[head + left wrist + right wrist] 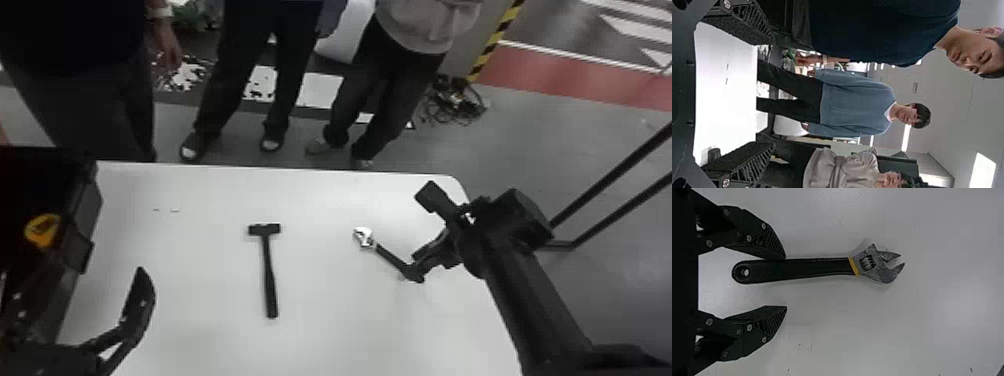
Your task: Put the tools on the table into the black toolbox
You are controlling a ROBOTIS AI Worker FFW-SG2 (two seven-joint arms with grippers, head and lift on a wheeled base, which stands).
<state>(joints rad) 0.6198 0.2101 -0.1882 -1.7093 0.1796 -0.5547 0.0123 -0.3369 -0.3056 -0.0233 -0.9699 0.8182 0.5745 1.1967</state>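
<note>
Head view, clock read from the hammer, 12 away from the robot: 1 white table (320,345); 1 black toolbox (89,205) at its 9 o'clock edge, w/ 1 yellow item (44,230) in it, type unclear. Beyond the tbl, 1 cable tangle (452,100) on the floor, btwn 1 & 2. 2 grippers: right gripper (422,225) btwn 2 & 3, fingers spread, wrench handle btwn them, no grip; touching or not, can't tell. Left gripper (135,305) btwn 8 & 9, near the toolbox; L wrist view has its fingers wide apart, nothing pinched.

1 hammer (269,275) flat on tbl, head to 12, handle to 6, btwn wrench & toolbox, i.e. in the direct way. 1 adjustable wrench (385,254) on tbl at 3, head to 10. R wrist view adds its yellow collar (854,266) & hole in the handle end. Few small dark marks (174,210) btwn 10 & 11.
</note>
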